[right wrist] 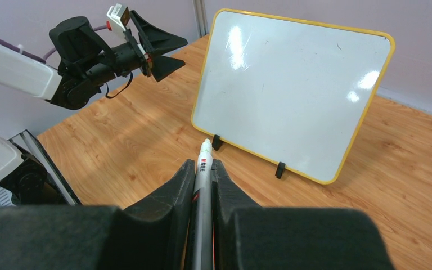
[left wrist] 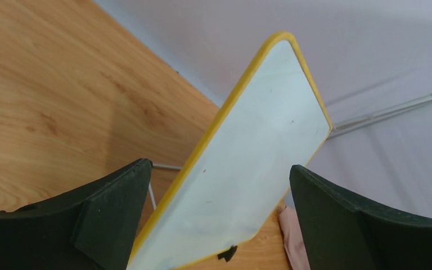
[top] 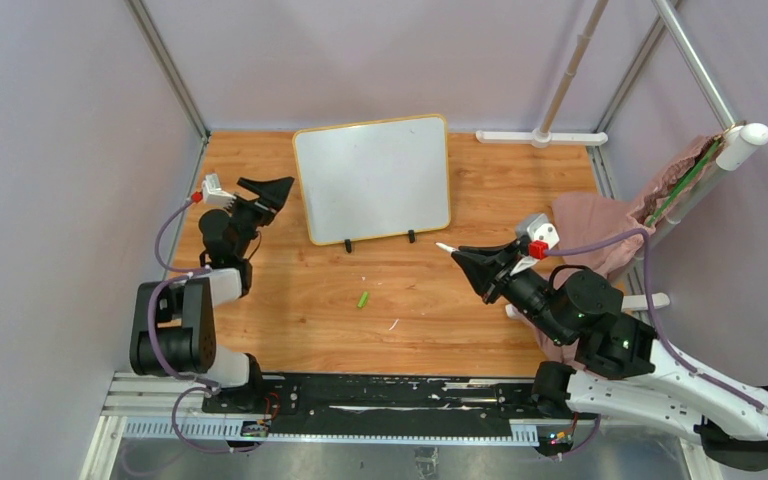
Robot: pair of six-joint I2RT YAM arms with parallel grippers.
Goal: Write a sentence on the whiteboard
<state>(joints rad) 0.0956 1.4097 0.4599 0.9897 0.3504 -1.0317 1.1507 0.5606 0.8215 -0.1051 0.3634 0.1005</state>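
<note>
nearly upright on two black clip feet (top: pixel 348 244), glossy yellow-rimmed whiteboard (top: pixel 372 180)

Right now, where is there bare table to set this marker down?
Best: bare table in front of the whiteboard, between the left pincer and the right pincer holding the marker, except the green cap. Also a strip right of the whiteboard, before the pink cloth. Crowded: the near right, cloth and arm.

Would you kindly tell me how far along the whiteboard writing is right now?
Done: the right jaws are shut on the marker, and a small green piece, perhaps its cap, lies on the table. In hand: the tip points toward the whiteboard, short of it. Remaining: the board is blank, so the whole sentence.
</note>
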